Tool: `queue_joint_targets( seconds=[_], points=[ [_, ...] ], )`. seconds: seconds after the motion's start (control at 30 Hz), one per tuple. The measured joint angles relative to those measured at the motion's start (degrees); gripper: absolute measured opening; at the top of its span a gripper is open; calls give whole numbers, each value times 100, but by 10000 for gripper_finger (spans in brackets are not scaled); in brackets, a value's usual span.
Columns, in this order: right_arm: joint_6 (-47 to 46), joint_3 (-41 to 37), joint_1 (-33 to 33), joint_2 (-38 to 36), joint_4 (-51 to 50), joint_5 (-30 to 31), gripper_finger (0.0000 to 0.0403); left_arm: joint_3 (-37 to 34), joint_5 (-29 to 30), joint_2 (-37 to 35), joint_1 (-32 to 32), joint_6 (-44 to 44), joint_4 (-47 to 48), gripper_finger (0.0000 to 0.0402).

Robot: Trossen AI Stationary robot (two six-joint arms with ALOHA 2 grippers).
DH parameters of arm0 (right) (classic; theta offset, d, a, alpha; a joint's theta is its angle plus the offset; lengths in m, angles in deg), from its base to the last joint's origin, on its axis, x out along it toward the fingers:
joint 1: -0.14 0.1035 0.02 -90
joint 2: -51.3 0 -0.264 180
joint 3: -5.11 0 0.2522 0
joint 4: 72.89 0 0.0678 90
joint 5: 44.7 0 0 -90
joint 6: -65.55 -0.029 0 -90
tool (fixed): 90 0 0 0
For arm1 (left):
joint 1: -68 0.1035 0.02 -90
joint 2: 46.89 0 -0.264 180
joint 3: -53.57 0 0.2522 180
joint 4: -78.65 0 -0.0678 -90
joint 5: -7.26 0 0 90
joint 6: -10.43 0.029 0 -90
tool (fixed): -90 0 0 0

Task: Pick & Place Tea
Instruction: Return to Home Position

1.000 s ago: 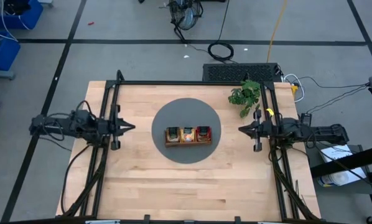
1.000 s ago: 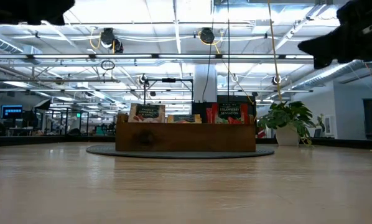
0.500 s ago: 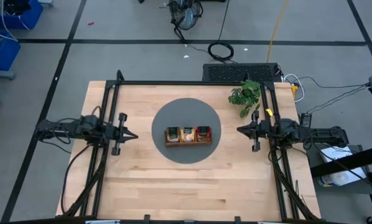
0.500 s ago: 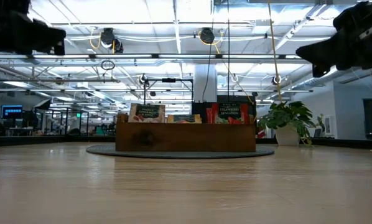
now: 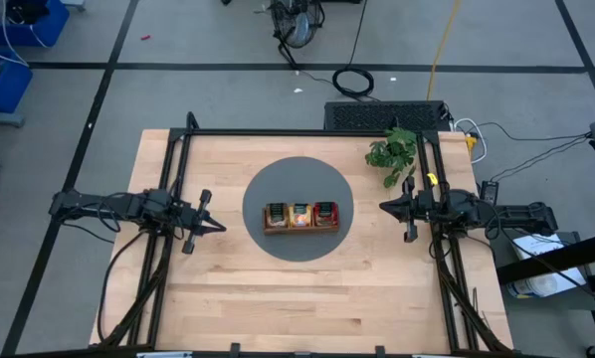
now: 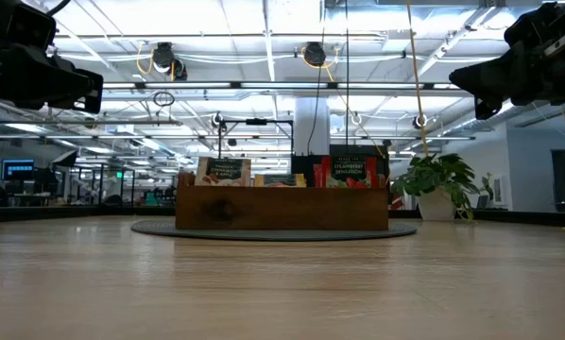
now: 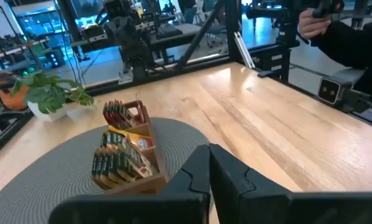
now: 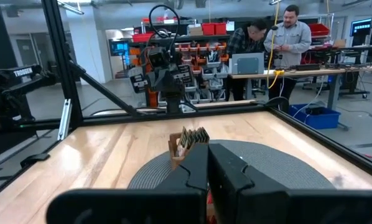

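The tea sachets stand upright in a brown wooden tray (image 5: 299, 228) on a round grey mat (image 5: 297, 179) at the table's middle: green ones (image 5: 277, 214) in the left compartment, orange-yellow (image 5: 301, 214) in the middle, red (image 5: 324, 212) in the right. My left gripper (image 5: 220, 227) is shut and points level at the tray from the table's left side, well short of the mat. Facing it from the right side, my right gripper (image 5: 382, 207) is also shut, off the mat. In the left wrist view the tray (image 7: 127, 158) lies beyond the shut fingers (image 7: 209, 152).
A small green plant (image 5: 392, 151) stands at the table's far right, close to my right arm. Black frame rails (image 5: 278, 132) run along the left, right and far edges. People (image 8: 279, 34) stand in the room beyond the table. Bare wood (image 5: 297, 298) lies on the near side.
My left gripper has come down, rolled about its own line and swung a little toward the table's near edge, staying shut. My right gripper has sunk slightly and then kept still. The tray and sachets have not moved.
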Motion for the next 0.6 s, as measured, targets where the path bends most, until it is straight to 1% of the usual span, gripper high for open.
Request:
queue_joint_targets(
  seconds=[0.27, 0.6],
  points=[
    [-2, -7, 0, -3, 0, 7, 0, 0, 0, 111, 0, -118, 0, 4],
    [-2, -9, 0, -1, 0, 2, 0, 0, 0, 111, 0, -116, -15, 51]
  ],
)
